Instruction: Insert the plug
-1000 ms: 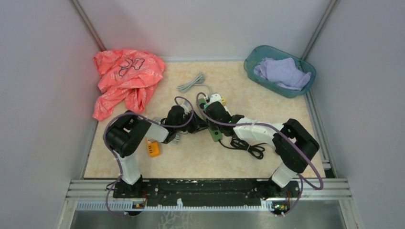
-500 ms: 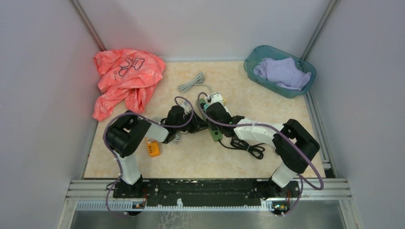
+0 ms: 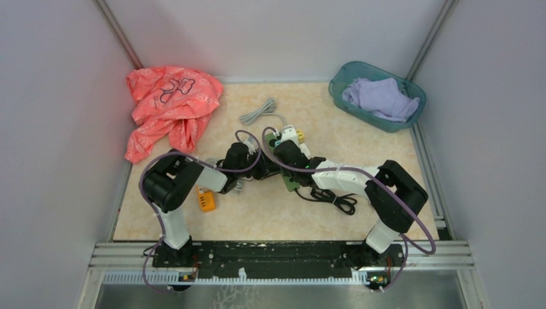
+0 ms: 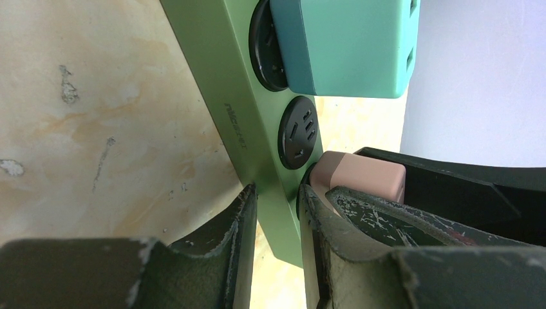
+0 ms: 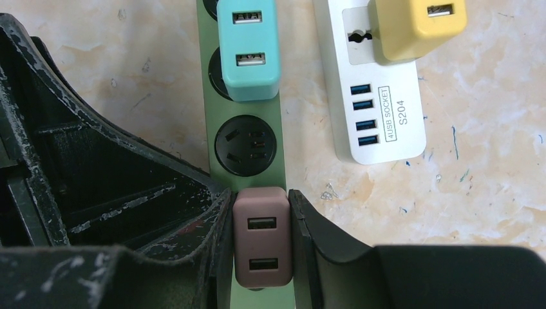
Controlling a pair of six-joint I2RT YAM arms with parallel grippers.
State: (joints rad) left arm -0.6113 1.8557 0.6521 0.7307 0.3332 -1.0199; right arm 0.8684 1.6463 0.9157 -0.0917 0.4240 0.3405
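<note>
left gripper (image 4: 273, 215) clamped on green strip (image 4: 219, 77) so it won't slide; right gripper (image 5: 261, 228) pinching brown plug (image 5: 260, 248) at its socket

The brown plug (image 5: 260, 241) hides its prongs against the green power strip (image 5: 248, 147), cut off at the right wrist view's top; the yellow adapter (image 5: 416, 26) likewise.
</note>
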